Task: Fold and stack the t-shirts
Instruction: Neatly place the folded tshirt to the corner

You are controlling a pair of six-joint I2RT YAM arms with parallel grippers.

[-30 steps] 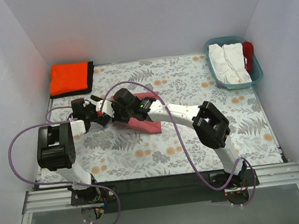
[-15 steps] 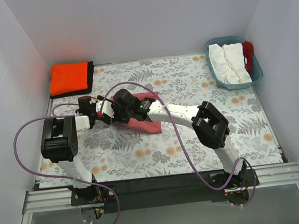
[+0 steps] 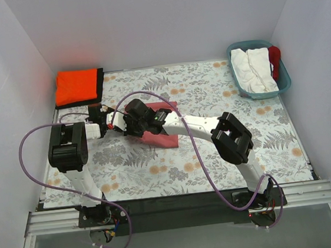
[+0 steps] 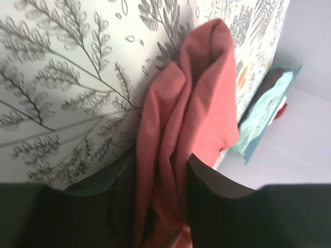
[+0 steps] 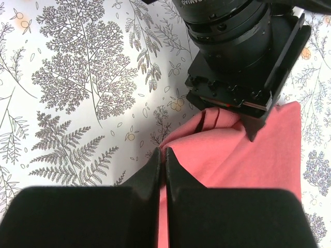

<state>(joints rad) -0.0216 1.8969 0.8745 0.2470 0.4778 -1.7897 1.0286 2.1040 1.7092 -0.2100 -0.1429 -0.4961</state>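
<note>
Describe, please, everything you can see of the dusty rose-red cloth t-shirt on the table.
The dusty rose-red cloth t-shirt is soft, fine-ribbed knit, roughly folded, lying left of centre on the floral table cover. The left gripper pinches a bunched, creased edge; the right gripper is shut on the edge beside it.

The floral-patterned surface [image 3: 216,154] carries a rose-red t-shirt [image 3: 162,139] lying left of centre, a black t-shirt [image 3: 100,86] in the far left corner under a folded orange t-shirt [image 3: 77,86], and a teal basket [image 3: 283,76] in the far right corner.
</note>
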